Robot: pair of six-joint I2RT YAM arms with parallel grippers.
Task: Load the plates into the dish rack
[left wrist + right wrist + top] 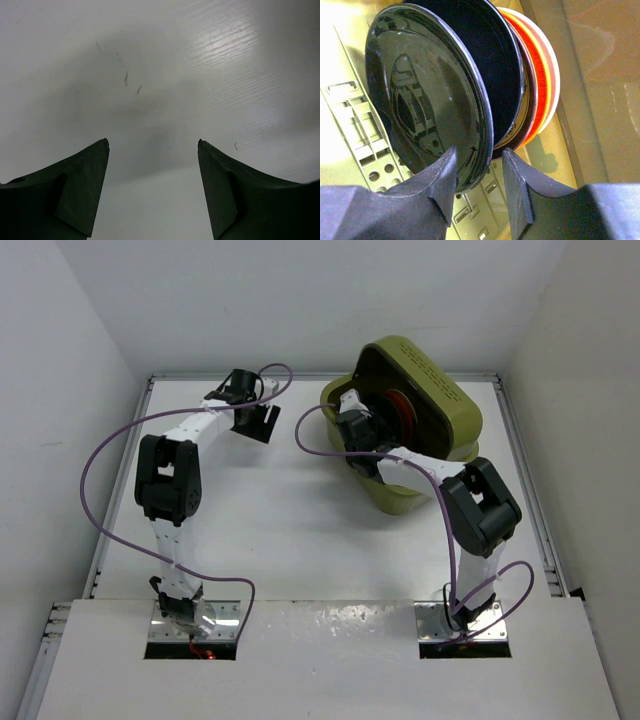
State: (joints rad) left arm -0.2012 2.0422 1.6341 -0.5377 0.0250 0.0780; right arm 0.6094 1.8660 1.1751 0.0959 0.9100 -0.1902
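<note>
In the right wrist view several plates stand on edge in a row inside the olive-green dish rack (350, 115): a glossy black plate (430, 95) in front, a second black plate (497, 65), a dark yellow patterned rim (524, 122), an orange plate (540, 85) and a cream plate (554, 75). My right gripper (480, 155) is open, its fingers straddling the lower rim of the front black plate; the left finger is against its face and a gap shows at the right finger. In the top view the right gripper (352, 415) is inside the rack (455, 405). My left gripper (152, 142) is open and empty above bare table.
The rack's domed lid (430, 380) stands open at the back right, behind the tub (392, 502). The left gripper (258, 423) hovers at the back left of the white table (290, 530). White walls close in the sides and back.
</note>
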